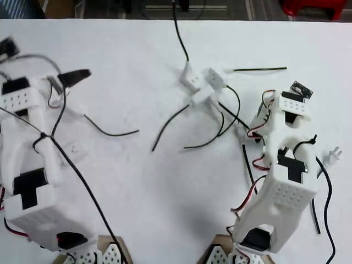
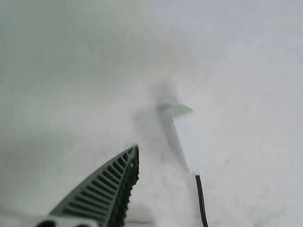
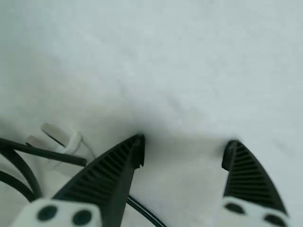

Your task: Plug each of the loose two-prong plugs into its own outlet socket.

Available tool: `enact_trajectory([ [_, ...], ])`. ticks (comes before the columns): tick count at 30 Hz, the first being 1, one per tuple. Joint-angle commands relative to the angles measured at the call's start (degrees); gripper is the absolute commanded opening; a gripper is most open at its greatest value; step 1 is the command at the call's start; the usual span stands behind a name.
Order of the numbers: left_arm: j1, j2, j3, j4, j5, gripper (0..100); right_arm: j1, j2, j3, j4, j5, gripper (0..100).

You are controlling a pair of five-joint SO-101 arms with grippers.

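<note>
Your right gripper point(image 3: 184, 149) hangs wide open, holding nothing, near a pronged plug point(image 3: 61, 142). Your left gripper's point(image 1: 75, 77) state cannot be told; a white plug point(image 2: 189, 139) lies beside it. Outlet sockets point(image 1: 201, 82) cluster toward the table's point(image 1: 143, 192) far edge.

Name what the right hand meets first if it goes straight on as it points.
Most likely the bare table: the right hand points open at it, and the two-prong plug lies off to one side of that line.

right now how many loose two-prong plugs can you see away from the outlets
2 at least: a pronged plug beside the right arm, a white plug with black cord in the left wrist view. The right wrist's plug may be a third.
</note>
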State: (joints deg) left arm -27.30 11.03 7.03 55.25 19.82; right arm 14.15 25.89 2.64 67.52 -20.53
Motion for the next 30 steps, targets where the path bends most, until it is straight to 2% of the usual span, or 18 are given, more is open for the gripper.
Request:
enact_trajectory([
  [1, -0.5, -1.0, 7.0, -13.6, 1.6, 57, -1.6, -0.8, -0.7, -2.4, 0.7, 26.5],
  [5, -0.5, 5.6, 5.0, -17.9, 0.9, 57, -1.6, -0.7, -0.7, -2.4, 0.7, 26.5],
  [7, -0.7, 10.1, 0.9, -15.6, 0.9, 53, -1.6, -0.7, -0.7, -2.4, 0.7, 26.5],
  [9, -0.7, 15.2, -4.8, -12.2, 0.9, 45, -1.6, -0.7, -0.7, -2.4, 0.7, 26.5],
  [13, -0.7, 23.7, -18.5, -0.7, -0.9, 27, -1.6, -0.7, -0.7, -2.4, 0.7, 26.5],
  [17, 0.8, 28.7, -31.7, 12.1, -10.5, 14, -1.6, -0.7, -0.7, -2.4, 0.7, 26.5],
  [21, 2.2, 29.8, -43.0, 23.3, -16.3, 2, -1.6, -0.7, -0.7, -2.5, 0.7, 26.5],
  [26, 6.2, 29.8, -53.4, 36.3, -22.9, 2, -1.6, -0.7, -0.7, -2.5, 0.7, 26.5],
  [30, 10.6, 29.6, -59.3, 46.9, -33.1, 2, -1.6, -0.7, -0.7, -2.5, 0.7, 26.5],
])
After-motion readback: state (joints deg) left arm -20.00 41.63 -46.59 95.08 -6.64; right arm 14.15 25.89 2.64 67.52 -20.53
